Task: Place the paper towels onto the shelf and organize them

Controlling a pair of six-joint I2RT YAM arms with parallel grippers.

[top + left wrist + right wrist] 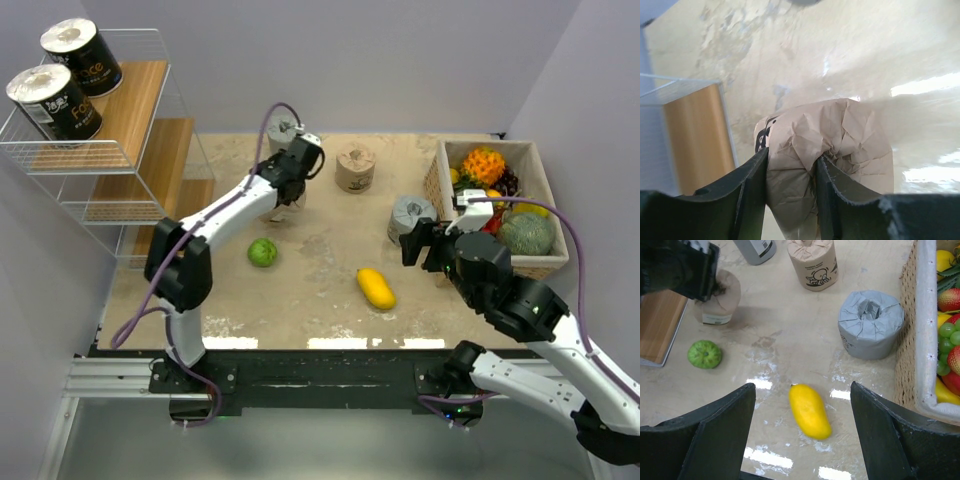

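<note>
At 10 o'clock, shelf [140,95]: two black-wrapped rolls [55,100] on the top tier; the lower tiers are partly cut off.
Tan roll [850,145]: near 12 o'clock. The left gripper [790,165] pinches its thick side wall, which may tear or slip when lifted.
Right gripper [801,386]: jaws spread, holding nothing.
Hidden: whether the roll's base has left the table.

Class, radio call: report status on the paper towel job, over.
Left gripper shut on tan roll. Right gripper open, empty. Two black rolls on shelf. Green fruit near shelf base, possibly in the way.
</note>
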